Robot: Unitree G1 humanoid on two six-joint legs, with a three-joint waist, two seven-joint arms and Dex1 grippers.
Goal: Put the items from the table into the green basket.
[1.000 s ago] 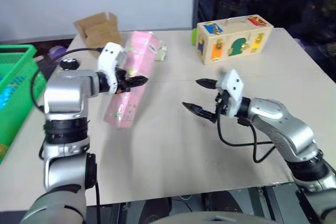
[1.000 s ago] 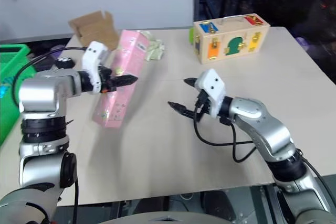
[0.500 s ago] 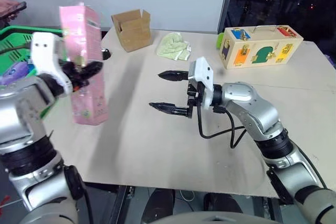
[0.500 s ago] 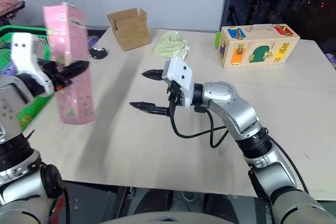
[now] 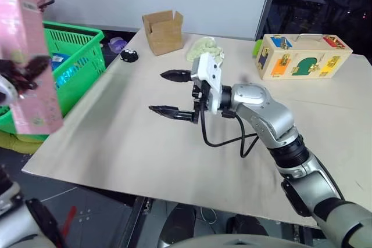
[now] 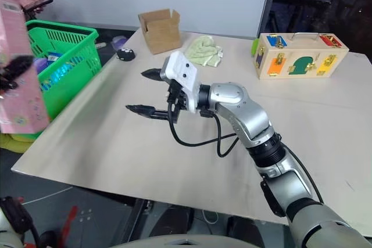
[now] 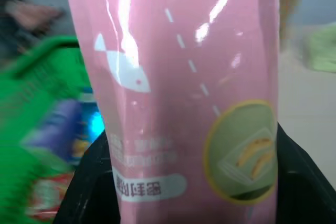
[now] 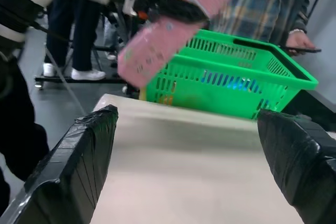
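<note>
A: Item one, the pink box [image 5: 26, 62]?

B: I am gripping it in my left gripper [image 5: 23, 69], fingers clenched across its flat face. It is standing nearly upright in the air, off the bench's left edge, just in front of the green basket [image 5: 72, 56].

A: The basket itself?

B: It is sitting beside the bench's left edge, off the bench [image 5: 133, 137]. Colourful packets, blue and purple among them, are lying inside. I cannot tell whether the orange-drink bottle is one of them.

A: Right gripper [image 5: 174, 93]?

B: It is hanging released over the middle of the bench, fingers spread wide and pointing toward the left edge, grasping nothing.

A: Remaining stock on the bench?

B: A small open cardboard box [image 5: 163, 32] is standing near the far edge. A pale green cloth [image 5: 204, 47] is lying just beside it. A wooden lock box [image 5: 301, 56] with coloured panels is resting near the far right corner. A small black round object [image 5: 128, 56] is lying close to the far left corner.

A: Anyone nearby?

B: A person in a plaid shirt [image 8: 273, 9] is standing behind the basket.
</note>
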